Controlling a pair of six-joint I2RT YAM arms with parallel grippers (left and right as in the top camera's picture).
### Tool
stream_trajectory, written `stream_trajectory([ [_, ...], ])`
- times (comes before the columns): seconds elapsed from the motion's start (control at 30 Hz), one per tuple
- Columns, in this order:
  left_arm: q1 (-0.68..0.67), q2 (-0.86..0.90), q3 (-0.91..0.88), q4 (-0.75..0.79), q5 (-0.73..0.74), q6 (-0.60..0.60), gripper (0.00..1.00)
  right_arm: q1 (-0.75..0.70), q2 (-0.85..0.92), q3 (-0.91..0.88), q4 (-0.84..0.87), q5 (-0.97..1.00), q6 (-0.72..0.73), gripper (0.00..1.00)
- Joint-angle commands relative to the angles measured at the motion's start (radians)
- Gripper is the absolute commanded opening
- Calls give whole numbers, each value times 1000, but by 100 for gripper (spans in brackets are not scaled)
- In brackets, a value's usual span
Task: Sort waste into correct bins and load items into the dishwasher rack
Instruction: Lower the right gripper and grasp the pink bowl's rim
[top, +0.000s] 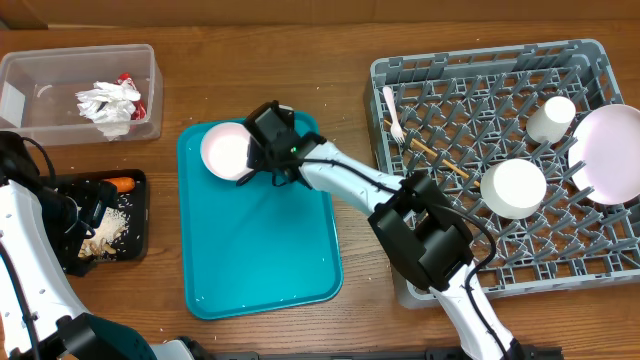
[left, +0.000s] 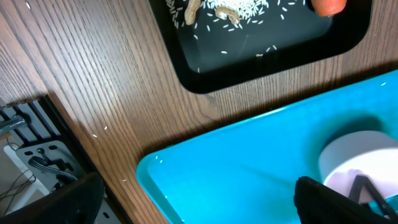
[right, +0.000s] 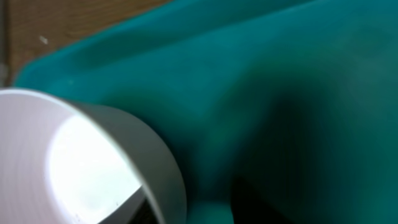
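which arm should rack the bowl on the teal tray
Right: right gripper is at the rim of the bowl, dishwasher rack on its side; left gripper hovers over the black tray.

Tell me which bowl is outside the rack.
The bowl on the teal tray, at the right gripper; the other bowl sits in the rack.

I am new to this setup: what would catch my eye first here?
The bright teal tray in the middle stands out first, with the right gripper at the rim of a pale bowl in its upper left corner. On the right, the big grey dishwasher rack already holds white dishes.
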Motion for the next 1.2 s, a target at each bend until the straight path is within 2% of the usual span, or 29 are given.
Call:
stream_trajectory([
  [0.0, 0, 2, -2, 0, -2, 15, 100, -39, 19, 111, -120, 7, -7, 31],
  [0.1, 0, 2, -2, 0, -2, 15, 100, -56, 17, 203, -279, 13, -31, 25],
  [0.4, 0, 2, -2, 0, -2, 15, 100, -66, -15, 440, -733, 116, -32, 22],
  [0.5, 0, 2, -2, 0, -2, 15, 100, -51, -40, 487, -792, 90, -61, 21],
  [0.57, 0, 2, -2, 0, -2, 15, 100, -33, -45, 489, -742, 4, -174, 25],
  [0.63, 0, 2, -2, 0, -2, 15, 100, -10, -43, 485, -673, -93, -317, 33],
  [0.67, 0, 2, -2, 0, -2, 15, 100, 4, -42, 477, -641, -116, -380, 38],
  [0.73, 0, 2, -2, 0, -2, 15, 100, 34, -42, 457, -595, -99, -445, 58],
  [0.8, 0, 2, -2, 0, -2, 15, 100, 72, -39, 421, -546, -50, -483, 64],
  [0.93, 0, 2, -2, 0, -2, 15, 100, 108, -32, 359, -466, -16, -530, 64],
  [1.17, 0, 2, -2, 0, -2, 15, 100, 111, -31, 277, -377, 63, -531, 62],
])
